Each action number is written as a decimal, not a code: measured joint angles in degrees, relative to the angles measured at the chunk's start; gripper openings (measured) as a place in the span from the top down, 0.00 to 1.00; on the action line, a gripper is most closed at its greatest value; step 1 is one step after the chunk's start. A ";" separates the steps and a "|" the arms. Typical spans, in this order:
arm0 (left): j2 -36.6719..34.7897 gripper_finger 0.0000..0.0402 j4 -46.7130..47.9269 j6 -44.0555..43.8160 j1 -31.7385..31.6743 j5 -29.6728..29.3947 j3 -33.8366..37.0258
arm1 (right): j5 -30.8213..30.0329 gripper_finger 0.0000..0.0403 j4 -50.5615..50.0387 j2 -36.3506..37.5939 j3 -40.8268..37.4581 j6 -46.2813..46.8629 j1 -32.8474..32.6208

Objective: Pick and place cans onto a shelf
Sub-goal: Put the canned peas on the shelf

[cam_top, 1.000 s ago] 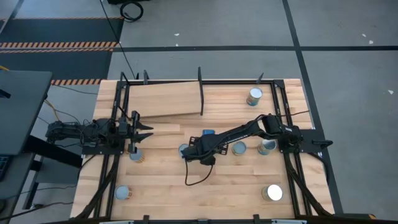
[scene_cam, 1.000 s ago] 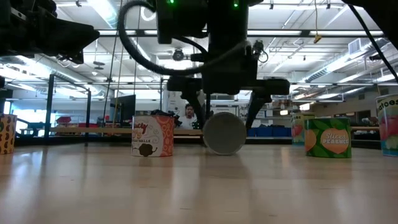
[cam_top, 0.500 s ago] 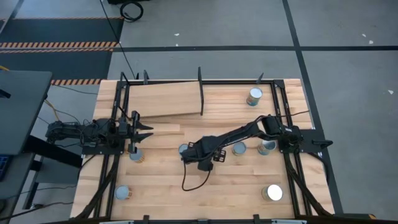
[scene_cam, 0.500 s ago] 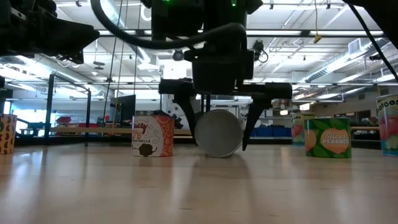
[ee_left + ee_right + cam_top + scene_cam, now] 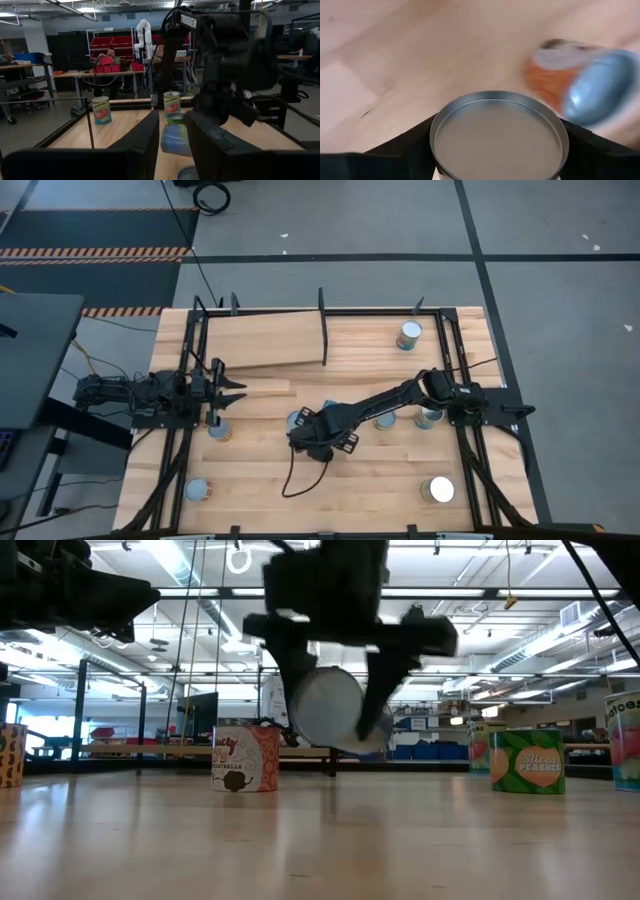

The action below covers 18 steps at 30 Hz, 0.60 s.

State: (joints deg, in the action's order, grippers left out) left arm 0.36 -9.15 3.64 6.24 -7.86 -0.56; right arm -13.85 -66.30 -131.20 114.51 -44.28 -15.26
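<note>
My right gripper [image 5: 315, 434] is shut on a bluish-labelled can [image 5: 330, 705] at mid-table and holds it above the wood. The can's silver end fills the bottom middle of the right wrist view [image 5: 499, 135]. My left gripper [image 5: 231, 392] waits open and empty at the table's left side. Past its fingers the held can shows in the left wrist view [image 5: 174, 140]. The shelf [image 5: 265, 340], a light plank with a black upright divider [image 5: 323, 330], lies at the far left. Other cans stand upright on the table, one [image 5: 297, 419] just beside my right gripper. My right gripper pinches the can between its two fingers [image 5: 407, 145], one on each side of the curved wall by the silver end's rim [image 5: 436, 131]. The fingers come from above. The can lies on its side, silver end toward the near edge, a little tilted and lifted clear of the table.
Cans stand at far right [image 5: 410, 335], right of centre [image 5: 385, 418] [image 5: 430, 416], near right [image 5: 440, 490], left [image 5: 217, 430] and near left [image 5: 198, 490]. An orange-labelled can [image 5: 245, 758] stands just left of the held one. Black rods [image 5: 455, 370] run along both sides. A person sits beyond the table [image 5: 111, 52].
My right gripper has come down with its fingers on either side of the can that lay on its side on the table, taken hold of it and lifted it clear. It has moved a little toward the table's near and left edges.
</note>
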 joint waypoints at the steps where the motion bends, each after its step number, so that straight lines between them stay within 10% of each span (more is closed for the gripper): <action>1: 0.00 0.74 -0.02 0.02 0.00 0.00 0.00 | -0.27 0.22 0.03 0.00 1.16 1.39 0.03; 10: 0.00 0.74 -0.01 0.02 0.00 0.00 0.00 | -6.44 0.21 6.91 0.02 16.70 19.40 6.96; 18: 0.00 0.74 -0.02 0.02 0.00 0.00 0.00 | -13.84 0.21 31.32 0.17 15.01 40.02 18.41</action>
State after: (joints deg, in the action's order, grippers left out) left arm 0.36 -9.17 3.66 6.24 -7.86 -0.56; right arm -27.69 -34.99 -131.02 129.52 -4.26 3.15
